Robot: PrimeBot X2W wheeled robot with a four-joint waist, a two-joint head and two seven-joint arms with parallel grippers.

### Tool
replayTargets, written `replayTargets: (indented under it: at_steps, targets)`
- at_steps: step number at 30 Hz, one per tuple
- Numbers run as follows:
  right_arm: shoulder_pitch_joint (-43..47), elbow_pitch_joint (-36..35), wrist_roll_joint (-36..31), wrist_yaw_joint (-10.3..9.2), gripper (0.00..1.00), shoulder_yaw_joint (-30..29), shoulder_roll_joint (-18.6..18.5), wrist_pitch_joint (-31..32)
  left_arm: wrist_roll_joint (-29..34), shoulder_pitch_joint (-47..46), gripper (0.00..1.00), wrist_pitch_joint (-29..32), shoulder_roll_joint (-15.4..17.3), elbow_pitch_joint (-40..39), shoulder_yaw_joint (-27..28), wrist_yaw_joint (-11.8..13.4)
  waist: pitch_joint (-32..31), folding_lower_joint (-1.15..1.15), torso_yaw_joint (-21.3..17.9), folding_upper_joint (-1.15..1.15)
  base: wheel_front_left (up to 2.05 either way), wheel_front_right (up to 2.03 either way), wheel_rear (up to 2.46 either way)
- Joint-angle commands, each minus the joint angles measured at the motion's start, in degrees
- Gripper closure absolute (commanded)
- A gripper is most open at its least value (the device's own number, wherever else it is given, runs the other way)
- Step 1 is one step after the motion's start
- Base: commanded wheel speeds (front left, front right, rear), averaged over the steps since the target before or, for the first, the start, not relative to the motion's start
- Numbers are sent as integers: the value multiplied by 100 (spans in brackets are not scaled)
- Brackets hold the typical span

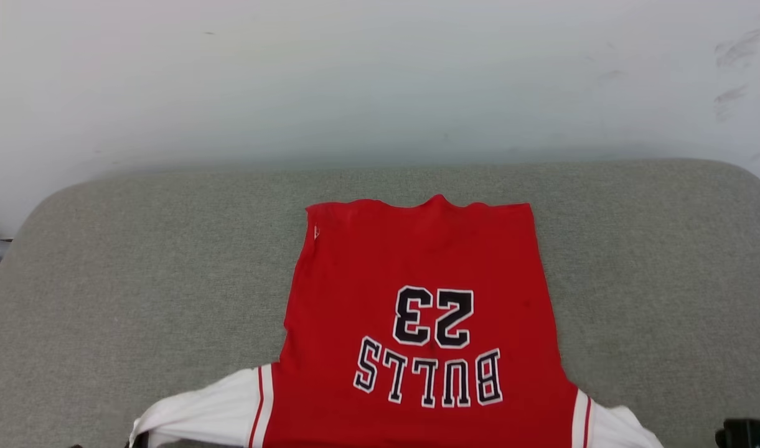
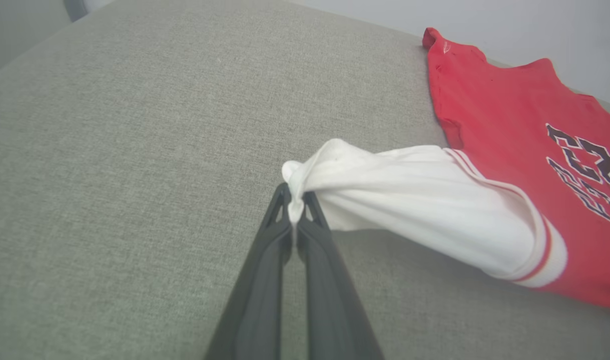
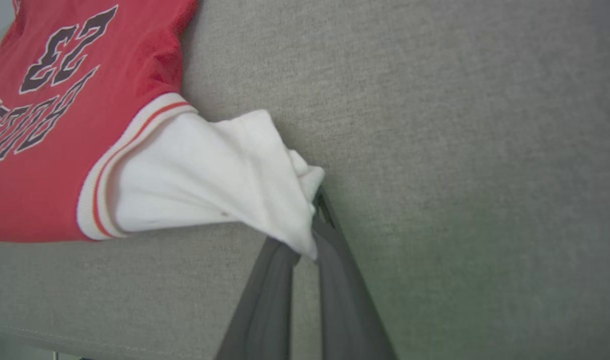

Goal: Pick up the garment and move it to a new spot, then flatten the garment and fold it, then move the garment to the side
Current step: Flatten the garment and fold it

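Shirt (image 1: 417,280) lies flat on the grey cushion (image 1: 137,261), lettering up.
Left gripper (image 2: 296,201) and right gripper (image 3: 310,225) each pinch a white sleeve tip near the front edge; open cushion lies on both sides.

You see the garment (image 1: 417,261) as soft matt cloth with ribbed trim, on a coarse-woven grey fabric pad (image 1: 137,280). The left gripper (image 2: 296,200) has smooth, matt dark fingers (image 2: 265,290).

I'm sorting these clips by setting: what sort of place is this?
Probably an indoor room, perhaps a test space: a grey fabric cushion like a sofa seat, a scuffed white wall behind it, and a red jersey spread on top.
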Motion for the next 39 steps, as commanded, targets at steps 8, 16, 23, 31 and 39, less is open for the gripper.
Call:
replayTargets:
  at_steps: [8, 16, 23, 31, 39]
  targets:
    - [979, -1059, -676, -13, 100, -722, 637, 848, 21, 611, 100, 299, -26, -735, -139, 261, 26, 1, 63, 0, 0, 0, 0]
    - [735, -1307, -901, -11, 0, -933, 885, 667, 234, 295, 100, 348, -158, -906, -511, 213, 145, 1, 240, 0, 0, 0, 0]
    - [55, -1301, -1070, -10, 0, -1504, 911, 186, 321, -67, 100, 242, -217, -993, -641, 131, 468, 1, 466, 0, 0, 0, 0]
    - [-1749, -244, -1063, -11, 0, -1893, 710, 290, 475, -698, 100, 49, -404, -1328, -830, 65, 1107, 1, 847, 0, 0, 0, 0]
    - [-3633, 951, -1013, -11, 0, -1703, 69, 1058, 687, -1357, 100, -161, -602, -1632, -1087, -67, 1916, 1, 1411, 0, 0, 0, 0]
